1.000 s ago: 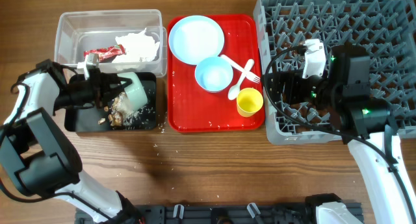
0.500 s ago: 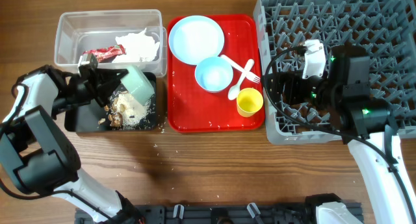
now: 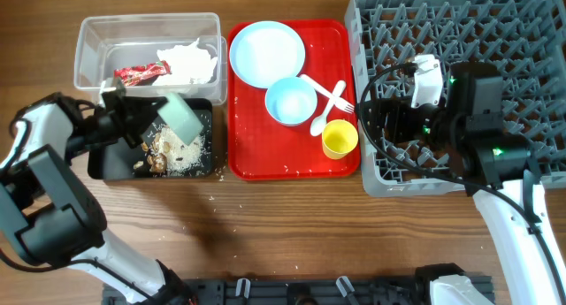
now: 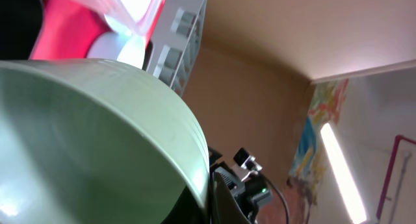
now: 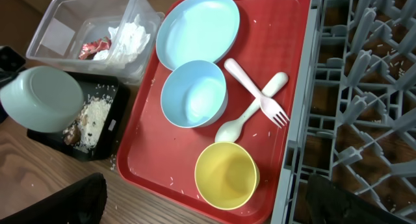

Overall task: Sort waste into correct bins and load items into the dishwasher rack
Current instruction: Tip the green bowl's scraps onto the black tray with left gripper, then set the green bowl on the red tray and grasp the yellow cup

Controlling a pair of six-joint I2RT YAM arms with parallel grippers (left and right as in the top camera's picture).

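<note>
One pale green bowl (image 3: 183, 116), tilted, clamped by left gripper (image 3: 141, 120) over black tray (image 3: 104, 166); food scraps (image 3: 174, 151) at tray's 3 o'clock. Right gripper (image 3: 382, 119), fingers spread, empty, at dishwasher rack's (image 3: 495, 22) 9 o'clock.

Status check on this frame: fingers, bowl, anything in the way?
Left fingers shut on pale green bowl, tipped over black tray; food scraps in tray. Right fingers open, empty, over rack edge. No obstruction seen.

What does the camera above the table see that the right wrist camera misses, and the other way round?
Only overhead: the left arm and right arm, the left's jaws clamped on the pale green bowl, and the whole grey pegged plastic rack. Both: the right gripper's dark jaws, spread wide, that bowl, the flat red tray holding a round pale blue plate, pale blue bowl, small yellow cup, white plastic fork and spoon.
</note>
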